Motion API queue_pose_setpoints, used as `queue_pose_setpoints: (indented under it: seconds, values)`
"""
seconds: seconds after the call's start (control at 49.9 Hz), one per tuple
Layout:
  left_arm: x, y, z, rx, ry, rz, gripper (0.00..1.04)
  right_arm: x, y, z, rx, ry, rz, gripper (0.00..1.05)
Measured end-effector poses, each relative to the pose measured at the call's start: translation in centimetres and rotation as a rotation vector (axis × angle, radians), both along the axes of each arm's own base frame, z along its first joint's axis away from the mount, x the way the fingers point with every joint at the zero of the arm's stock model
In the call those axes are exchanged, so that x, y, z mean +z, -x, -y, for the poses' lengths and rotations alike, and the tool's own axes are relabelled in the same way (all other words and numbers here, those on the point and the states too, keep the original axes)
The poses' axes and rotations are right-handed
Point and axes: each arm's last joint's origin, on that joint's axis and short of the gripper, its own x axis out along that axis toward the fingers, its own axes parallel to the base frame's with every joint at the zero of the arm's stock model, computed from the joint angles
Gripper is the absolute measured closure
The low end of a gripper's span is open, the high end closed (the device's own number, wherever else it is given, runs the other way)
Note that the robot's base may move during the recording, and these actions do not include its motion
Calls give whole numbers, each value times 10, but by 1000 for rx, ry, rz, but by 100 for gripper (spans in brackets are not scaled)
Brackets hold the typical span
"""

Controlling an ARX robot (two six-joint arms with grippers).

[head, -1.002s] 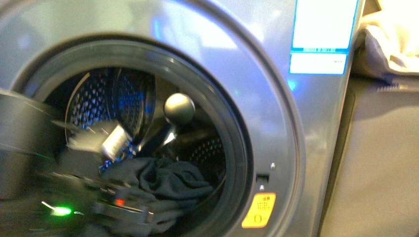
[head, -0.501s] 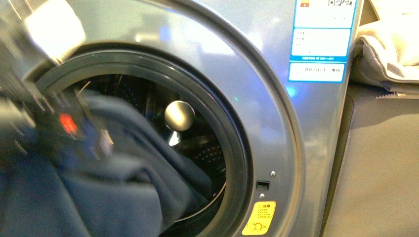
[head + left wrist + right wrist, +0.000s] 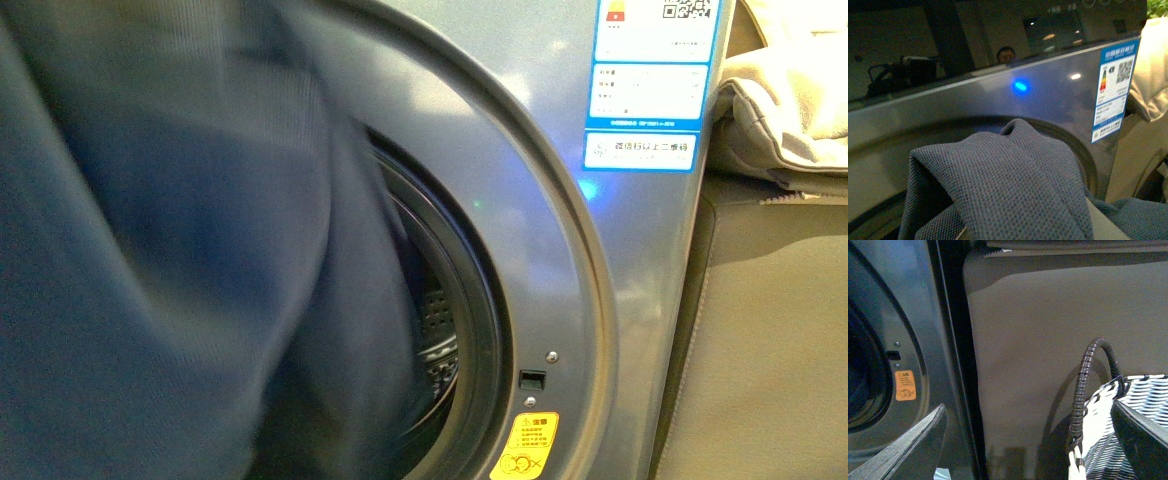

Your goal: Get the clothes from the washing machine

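The clothes (image 3: 170,260), dark navy-blue fabric, hang blurred right in front of the front camera and cover the left half of that view and most of the porthole. The washing machine (image 3: 560,250) is grey-silver, with a blue-white label (image 3: 652,85) and an orange sticker (image 3: 528,450); a sliver of its drum (image 3: 438,330) shows. In the left wrist view the clothes (image 3: 1013,185) drape over my left gripper, which is shut on them and hidden beneath; the washing machine (image 3: 973,105) is behind. My right gripper (image 3: 1030,440) is open and empty, beside the washing machine (image 3: 908,330).
A white-grey woven basket (image 3: 1128,425) with a dark twisted handle (image 3: 1087,385) stands right by my right gripper's finger (image 3: 1143,440). A brown-grey panel (image 3: 780,330) fills the space right of the machine. Beige cushions (image 3: 790,90) lie on top of it.
The clothes have come up and out of the drum toward the camera. A second ago they lay in the drum; now they fill the left of the front view and hide the left arm.
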Motion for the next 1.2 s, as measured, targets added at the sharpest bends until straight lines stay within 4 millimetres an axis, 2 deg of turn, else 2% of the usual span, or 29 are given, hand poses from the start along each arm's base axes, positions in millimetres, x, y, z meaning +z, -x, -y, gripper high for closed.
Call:
queue_pose_setpoints:
  seconds: [0.16, 0.301, 0.601, 0.862, 1.202]
  values:
    - [26, -1, 13, -38, 11, 29, 92, 0, 0, 0, 0, 0, 0, 8]
    - [67, -5, 42, -111, 18, 69, 92, 0, 0, 0, 0, 0, 0, 8]
    - [123, -9, 96, -234, 25, 95, 92, 0, 0, 0, 0, 0, 0, 8]
    - [154, -6, 139, -354, 60, 88, 92, 0, 0, 0, 0, 0, 0, 8]
    - [161, -1, 139, -371, 78, 104, 92, 0, 0, 0, 0, 0, 0, 8]
